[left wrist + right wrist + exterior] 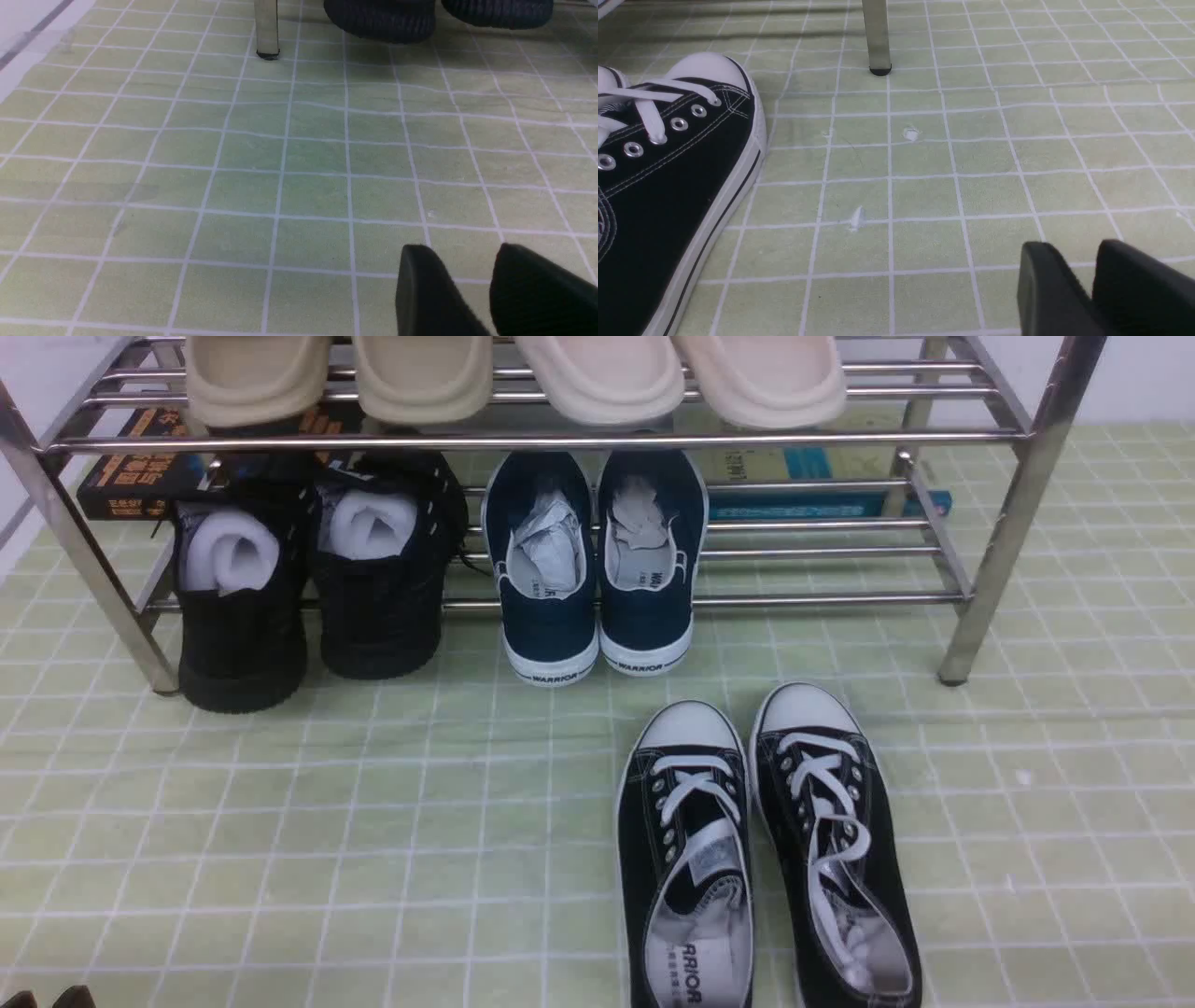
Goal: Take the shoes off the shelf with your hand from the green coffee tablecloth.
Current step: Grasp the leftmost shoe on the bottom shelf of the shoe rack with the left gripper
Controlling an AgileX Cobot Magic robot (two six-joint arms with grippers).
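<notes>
Pair of all-black knit sneakers (245, 644) with white paper stuffing sits at the left end of the shiny steel tube shelf (523, 441), lower tier, heels past its front rail, over the pale green grid tablecloth (373, 821); left claw (467, 261) and right claw (1078, 254) slightly parted, both empty.

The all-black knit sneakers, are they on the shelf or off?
On: both all-black knit sneakers rest on the shiny steel shelf's lower rails.

A plain white wall (1153, 378) is closing off the back, with a blue book (822, 505) lying flat before it and soft, even light falling throughout.
</notes>
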